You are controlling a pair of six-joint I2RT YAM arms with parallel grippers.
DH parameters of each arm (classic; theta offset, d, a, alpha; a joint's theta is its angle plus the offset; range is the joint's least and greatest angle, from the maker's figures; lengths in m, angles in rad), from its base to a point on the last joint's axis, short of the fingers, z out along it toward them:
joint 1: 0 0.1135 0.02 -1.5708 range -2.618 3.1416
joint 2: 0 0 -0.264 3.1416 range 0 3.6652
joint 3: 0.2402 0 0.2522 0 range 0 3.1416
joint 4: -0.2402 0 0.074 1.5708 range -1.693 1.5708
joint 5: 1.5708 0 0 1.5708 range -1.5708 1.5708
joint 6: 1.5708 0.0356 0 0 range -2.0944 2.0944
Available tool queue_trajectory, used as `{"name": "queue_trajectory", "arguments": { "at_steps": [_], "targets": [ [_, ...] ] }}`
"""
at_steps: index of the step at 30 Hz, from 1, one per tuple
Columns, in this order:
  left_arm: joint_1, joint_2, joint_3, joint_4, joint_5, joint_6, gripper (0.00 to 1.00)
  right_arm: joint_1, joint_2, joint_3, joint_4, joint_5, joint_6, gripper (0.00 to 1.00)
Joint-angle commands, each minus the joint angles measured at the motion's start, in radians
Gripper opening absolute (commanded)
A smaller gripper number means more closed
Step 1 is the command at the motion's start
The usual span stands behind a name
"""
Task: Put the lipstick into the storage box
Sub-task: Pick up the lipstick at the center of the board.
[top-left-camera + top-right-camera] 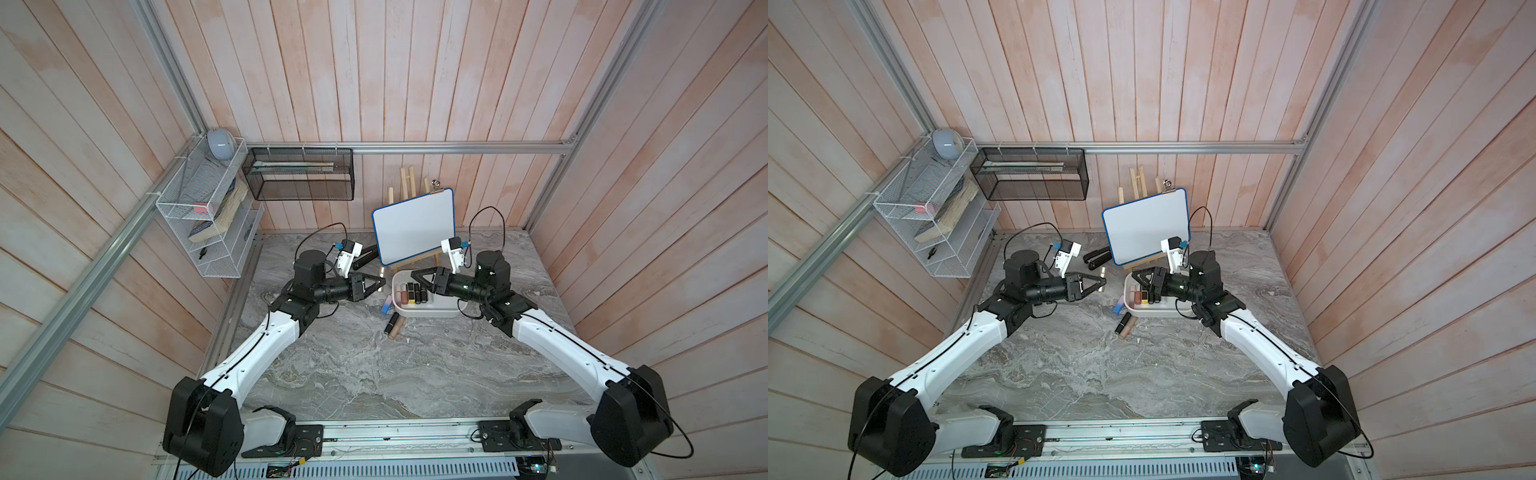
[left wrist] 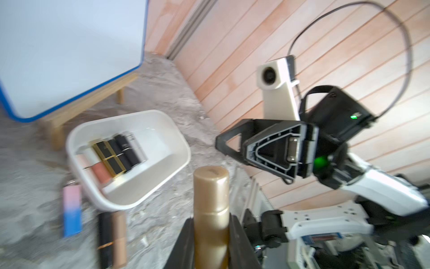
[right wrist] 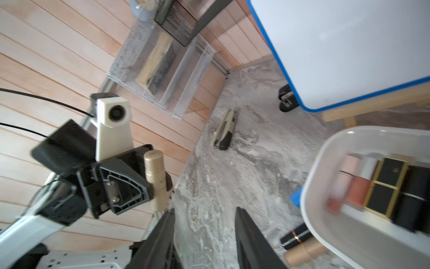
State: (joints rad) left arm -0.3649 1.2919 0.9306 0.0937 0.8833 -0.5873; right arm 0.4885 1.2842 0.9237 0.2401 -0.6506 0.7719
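Just right of centre in both top views, we are filling the storage box (image 1: 428, 314): stored lipsticks (image 1: 411, 291) are lying inside, loose lipsticks (image 1: 392, 322) beside it. Left of it, our left gripper (image 2: 210, 223) is clenching a gold lipstick (image 2: 211, 186); our right gripper (image 3: 204, 214) is hovering empty, jaws apart.

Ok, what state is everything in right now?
Left fingers: shut on gold lipstick.
Gold lipstick: held in the air, not yet in box.
Right fingers: open, empty.
Box: holds a row of lipsticks lying flat, with room left.
Pink-blue lipstick: lying on table beside box.
Black lipstick and tan lipstick: lying side by side on table, outside box.
Whiteboard: upright on easel, blank.
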Motion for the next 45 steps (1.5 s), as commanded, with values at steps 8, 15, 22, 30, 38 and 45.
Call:
{"name": "queue_trajectory", "arguments": {
  "at_steps": [8,15,22,30,38,45],
  "targets": [
    [0.004,0.033,-0.118,0.647,0.251,-0.390,0.16,0.060,0.000,0.043,0.204,-0.122,0.079,0.48],
    [0.003,0.043,-0.125,0.680,0.276,-0.418,0.16,0.094,0.027,0.074,0.237,-0.134,0.081,0.48],
    [0.001,0.039,-0.128,0.684,0.284,-0.421,0.16,0.123,0.062,0.113,0.242,-0.141,0.079,0.48],
    [0.002,0.035,-0.136,0.671,0.283,-0.413,0.16,0.160,0.099,0.147,0.234,-0.149,0.073,0.48],
    [0.003,0.039,-0.127,0.653,0.281,-0.399,0.16,0.182,0.107,0.148,0.223,-0.152,0.069,0.45],
    [0.002,0.043,-0.128,0.651,0.278,-0.399,0.16,0.182,0.102,0.145,0.219,-0.152,0.064,0.34]
  ]
}}
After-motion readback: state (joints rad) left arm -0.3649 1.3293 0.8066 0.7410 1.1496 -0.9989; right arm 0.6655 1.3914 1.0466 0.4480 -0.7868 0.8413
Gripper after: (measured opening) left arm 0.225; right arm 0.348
